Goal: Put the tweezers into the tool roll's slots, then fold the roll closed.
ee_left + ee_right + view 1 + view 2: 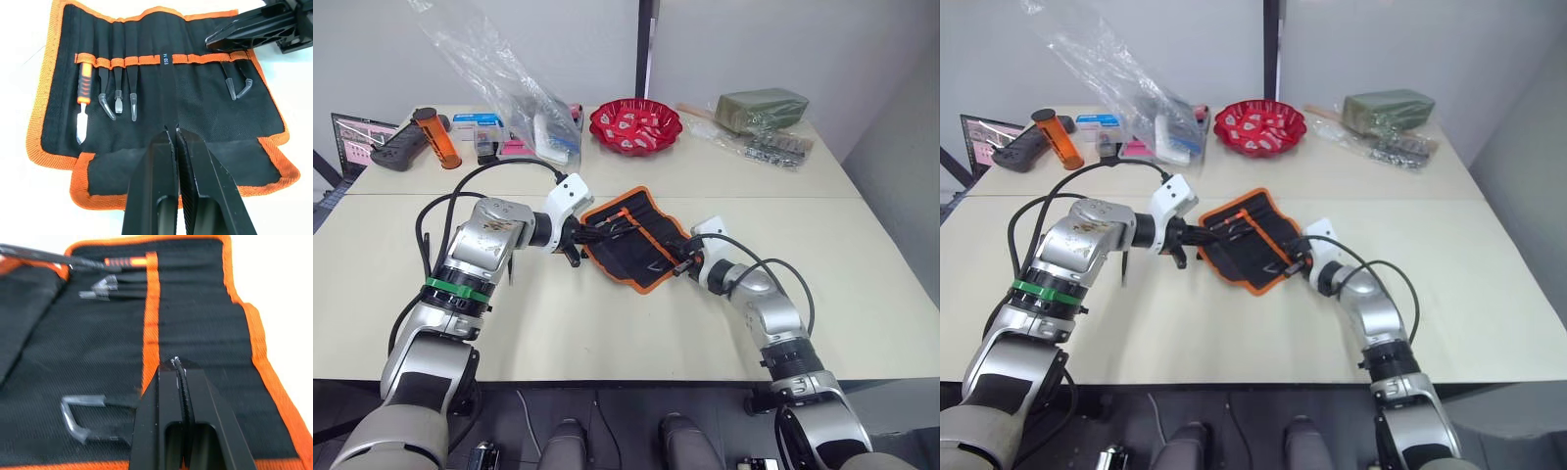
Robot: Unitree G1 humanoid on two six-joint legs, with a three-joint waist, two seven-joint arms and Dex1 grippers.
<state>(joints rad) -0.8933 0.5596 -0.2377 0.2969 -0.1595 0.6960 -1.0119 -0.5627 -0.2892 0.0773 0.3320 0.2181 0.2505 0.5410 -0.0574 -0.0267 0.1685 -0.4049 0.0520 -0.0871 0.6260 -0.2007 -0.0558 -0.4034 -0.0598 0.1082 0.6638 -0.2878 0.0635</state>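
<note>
Tweezer (167,88) pinched in my left gripper (175,134), its shaft running up over the orange band at mid-row of the tool roll (215,122).

My right gripper (176,363) is clenched too, pressed down on the orange band by the two tweezers (83,417) at that end, though I cannot tell if it grips fabric. The roll lies open on the pale table (862,264) between my arms, other tools already pocketed. The tweezer seems light, stiff and slick, best held along its flat sides near the back; the fabric is limp and will bunch, so I would fold from an orange edge. Clutter, a red bowl (635,126) and plastic bags (509,78), sits well apart along the wall.
</note>
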